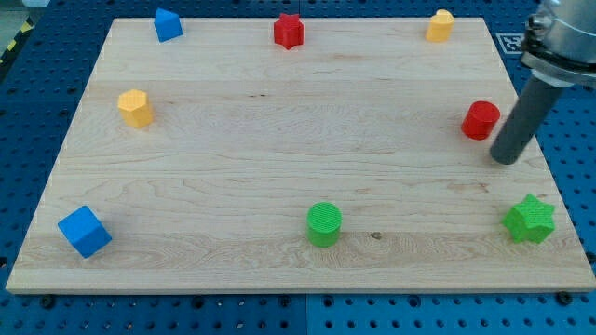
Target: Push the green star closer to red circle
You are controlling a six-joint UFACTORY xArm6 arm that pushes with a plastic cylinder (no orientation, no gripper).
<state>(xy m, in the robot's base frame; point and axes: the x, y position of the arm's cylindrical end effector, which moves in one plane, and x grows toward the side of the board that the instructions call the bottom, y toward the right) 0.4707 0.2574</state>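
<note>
Green star (529,220): toward view's bottom from rod tip (506,159), red circle (481,121) just beside tip, seemingly apart; no pincer fitted.

No readable words, numbers or brand marks appear anywhere. Only a black-and-white patterned marker (508,41) lies on the blue surface just left of the arm, above my tip (506,158); its pattern cannot be read.
</note>
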